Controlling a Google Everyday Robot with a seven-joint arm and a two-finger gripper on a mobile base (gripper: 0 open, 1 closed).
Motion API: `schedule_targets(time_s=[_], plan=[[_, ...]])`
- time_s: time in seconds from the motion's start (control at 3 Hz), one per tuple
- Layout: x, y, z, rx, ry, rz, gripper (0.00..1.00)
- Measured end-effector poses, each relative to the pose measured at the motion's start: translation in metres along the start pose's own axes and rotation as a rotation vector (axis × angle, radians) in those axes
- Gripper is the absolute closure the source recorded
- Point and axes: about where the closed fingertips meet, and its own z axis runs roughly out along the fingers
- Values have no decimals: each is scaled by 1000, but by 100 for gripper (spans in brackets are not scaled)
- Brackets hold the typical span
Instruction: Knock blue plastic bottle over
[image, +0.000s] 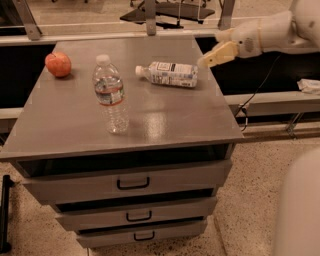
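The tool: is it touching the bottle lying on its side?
Cannot tell. The camera view shows the tool right beside the base of the blue plastic bottle, with neither gap nor contact plain.

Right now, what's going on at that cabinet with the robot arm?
The blue plastic bottle lies on its side near the back of the cabinet top, already knocked over. The robot's gripper hangs at the right edge, close to the bottle's base. A ribbed bottle stands upright in front; a red fruit sits back left.

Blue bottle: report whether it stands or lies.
Tipped: the bottle lies on its side on the table, cap pointing left. The tool is right beside its base.
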Motion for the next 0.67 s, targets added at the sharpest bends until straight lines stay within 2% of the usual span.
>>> schedule_targets(time_s=[0.33,0.67], plan=[[-23,-14,-52,121,-196,-56,0],[-28,-17,-64,157,-244,-81,0]])
